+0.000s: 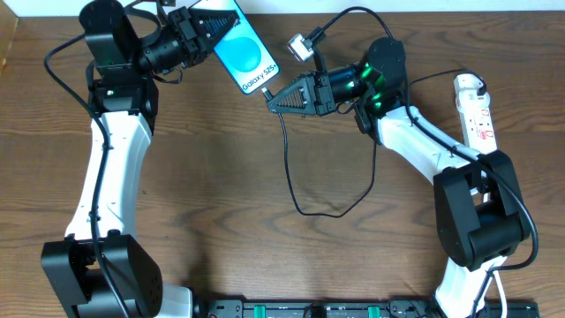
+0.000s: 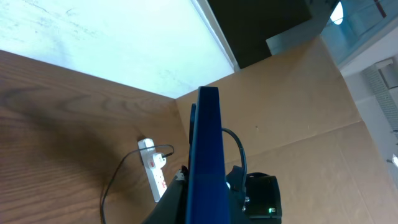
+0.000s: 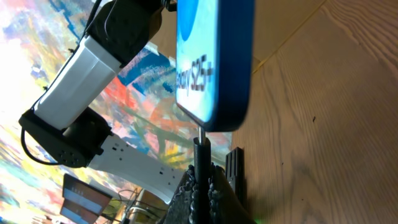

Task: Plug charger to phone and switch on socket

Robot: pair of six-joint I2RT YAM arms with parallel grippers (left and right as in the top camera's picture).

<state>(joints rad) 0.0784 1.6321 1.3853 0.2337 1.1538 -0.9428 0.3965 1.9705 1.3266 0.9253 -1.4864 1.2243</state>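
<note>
My left gripper [image 1: 207, 34] is shut on the top end of the phone [image 1: 248, 55] and holds it tilted above the back of the table, with the blue "Galaxy S25" screen facing up. In the left wrist view the phone [image 2: 208, 149] shows edge-on. My right gripper [image 1: 272, 99] is shut on the charger's plug end [image 3: 200, 155]. The small tip [image 3: 201, 132] points at the phone's [image 3: 214, 56] bottom edge and meets it; how deep it sits I cannot tell. The black cable [image 1: 289, 159] loops down over the table. The white socket [image 1: 477, 110] lies at the right.
The cable's loop [image 1: 328, 212] lies on the wooden table in the middle. The socket [image 2: 157, 175] with its white plug and cord lies beyond the phone in the left wrist view. A small silver camera with a black cable is mounted on the right arm.
</note>
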